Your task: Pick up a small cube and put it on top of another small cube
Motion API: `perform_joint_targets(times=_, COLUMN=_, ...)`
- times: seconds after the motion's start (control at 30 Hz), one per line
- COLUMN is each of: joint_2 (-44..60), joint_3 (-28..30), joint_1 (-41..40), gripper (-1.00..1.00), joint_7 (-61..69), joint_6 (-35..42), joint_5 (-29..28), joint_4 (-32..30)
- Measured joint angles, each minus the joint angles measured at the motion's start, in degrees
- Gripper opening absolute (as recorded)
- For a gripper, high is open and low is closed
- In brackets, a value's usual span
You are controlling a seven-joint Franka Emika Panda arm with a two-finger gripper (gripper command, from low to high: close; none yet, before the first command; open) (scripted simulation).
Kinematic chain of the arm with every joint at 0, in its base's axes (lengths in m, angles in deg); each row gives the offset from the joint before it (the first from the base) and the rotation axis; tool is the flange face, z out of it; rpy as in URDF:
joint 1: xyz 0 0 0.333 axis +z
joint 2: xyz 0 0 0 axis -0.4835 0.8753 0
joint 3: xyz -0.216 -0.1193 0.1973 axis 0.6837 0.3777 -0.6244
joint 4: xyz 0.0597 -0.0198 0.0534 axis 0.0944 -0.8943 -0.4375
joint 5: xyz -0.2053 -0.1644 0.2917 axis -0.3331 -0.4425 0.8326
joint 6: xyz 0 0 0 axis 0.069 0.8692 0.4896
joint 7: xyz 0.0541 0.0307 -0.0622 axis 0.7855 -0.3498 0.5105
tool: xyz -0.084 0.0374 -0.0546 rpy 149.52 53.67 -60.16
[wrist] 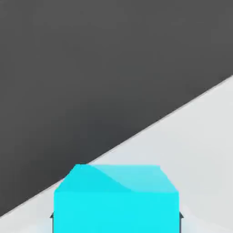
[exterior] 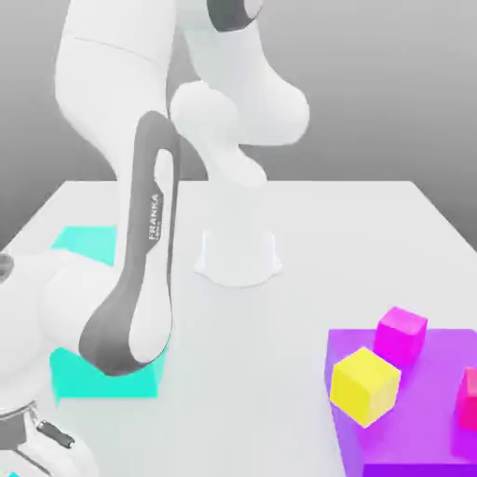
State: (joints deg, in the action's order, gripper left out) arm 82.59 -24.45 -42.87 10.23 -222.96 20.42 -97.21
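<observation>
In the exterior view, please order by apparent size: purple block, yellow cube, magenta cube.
1. purple block, largest though cropped.
2. yellow cube.
3. magenta cube; slightly smaller-looking, but it sits farther back, so these two may match.

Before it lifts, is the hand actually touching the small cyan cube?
Touching. The hand view shows the hand closed on the small cyan cube, its dark fingers flush against both sides, no gap.

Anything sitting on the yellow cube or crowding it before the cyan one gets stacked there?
Nothing visible lies on the yellow cube; its top face is bare. It sits on the purple block. A magenta cube stands close behind it, and a pink-red cube toward the exterior view's right; both are beside it, not over it. The small cyan cube appears close up in the hand view.
</observation>
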Motion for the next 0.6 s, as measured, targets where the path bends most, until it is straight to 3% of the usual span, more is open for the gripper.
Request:
perform_joint_targets(times=0.1, joint_2=-5.94, joint_3=0.16, joint_1=2.13, gripper=-1.00, joint_7=-0.92, joint_6=4.03, joint_5=-1.69, joint_4=-1.84)
perform_joint_targets(times=0.4, joint_2=-23.40, joint_3=-10.10, joint_1=14.84, gripper=-1.00, joint_7=-1.67, joint_6=12.43, joint_5=-6.80, joint_4=-10.39)
perform_joint_targets(times=0.53, joint_2=-32.50, joint_3=-15.40, joint_1=26.25, gripper=-1.00, joint_7=-1.72, joint_6=17.01, joint_5=-9.01, joint_4=-14.76)
perform_joint_targets(times=0.6, joint_2=-31.81, joint_3=-14.12, joint_1=31.03, gripper=-1.00, joint_7=-2.03, joint_6=14.69, joint_5=-9.86, joint_4=-16.39)
